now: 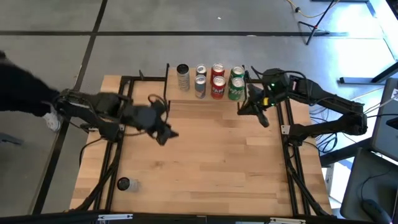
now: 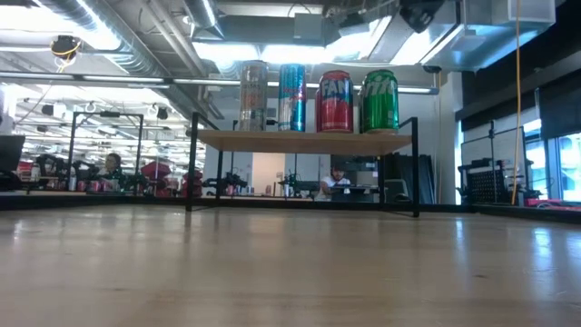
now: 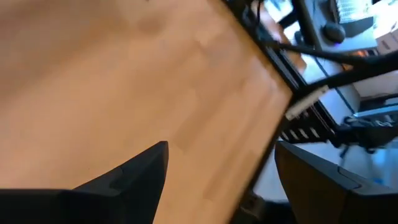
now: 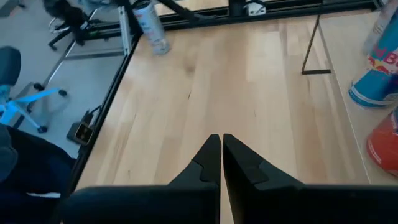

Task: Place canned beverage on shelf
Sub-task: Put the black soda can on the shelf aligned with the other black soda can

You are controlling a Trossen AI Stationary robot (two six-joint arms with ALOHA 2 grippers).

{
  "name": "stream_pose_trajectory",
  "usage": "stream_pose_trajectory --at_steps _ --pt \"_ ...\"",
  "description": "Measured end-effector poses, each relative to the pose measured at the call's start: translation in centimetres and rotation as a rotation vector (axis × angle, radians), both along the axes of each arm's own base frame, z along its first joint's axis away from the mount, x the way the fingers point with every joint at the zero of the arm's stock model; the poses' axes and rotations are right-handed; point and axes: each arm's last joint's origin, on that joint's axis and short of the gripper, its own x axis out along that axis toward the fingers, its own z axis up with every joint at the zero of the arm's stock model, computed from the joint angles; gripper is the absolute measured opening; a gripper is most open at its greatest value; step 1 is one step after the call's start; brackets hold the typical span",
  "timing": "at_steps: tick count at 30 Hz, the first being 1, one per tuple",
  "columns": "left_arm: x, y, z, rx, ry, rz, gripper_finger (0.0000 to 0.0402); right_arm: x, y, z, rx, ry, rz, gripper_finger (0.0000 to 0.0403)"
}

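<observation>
Left gripper (image 1: 166, 132) hangs open and empty above the table (image 1: 211, 168), so reaching carelessly for the lone can (image 1: 124, 184) risks toppling it.

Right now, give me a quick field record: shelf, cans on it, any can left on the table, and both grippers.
shelf: shelf at the table's far edge, standing on thin black legs
cans on shelf: silver can, blue can, red can, green can, upright in a row in the low view
can off shelf: loose can near the table's front-left corner
left gripper: left gripper open, empty, above the table's left-centre
right gripper: right gripper shut, empty, beside the shelf's right end
</observation>
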Motion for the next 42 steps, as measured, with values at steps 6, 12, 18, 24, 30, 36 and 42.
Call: stream_pose_trajectory --at_steps 6,12,18,24,30,36,42 --pt "1.8 -5.1 -2.7 -0.163 0.129 -0.030 0.0279 -2.1 0.7 0.6 -0.015 0.004 0.021 0.0010" --pt "2.7 -8.9 -5.1 -0.250 0.234 -0.013 0.0279 -3.5 1.2 1.1 -0.015 -0.009 0.019 0.0010" --pt "2.8 -11.3 -6.8 -0.363 0.372 -0.009 0.0279 -4.7 1.5 1.4 -0.001 -0.011 0.009 0.0010" --pt "0.4 -12.9 -7.9 -0.476 0.689 -0.028 0.0280 -5.2 1.7 1.6 0.003 -0.021 0.002 0.0010" --pt "-2.2 -14.5 -7.9 -0.567 0.927 0.006 0.0288 -5.5 1.7 1.6 -0.007 -0.015 -0.016 0.0010" --pt "-4.3 -15.8 -8.1 -0.507 0.955 0.134 0.0327 -5.5 1.7 1.5 -0.016 -0.011 -0.017 0.0010" --pt "-4.9 -16.5 -8.2 -0.507 0.930 0.226 0.0352 -5.5 1.7 1.5 -0.018 -0.012 -0.015 0.0010"
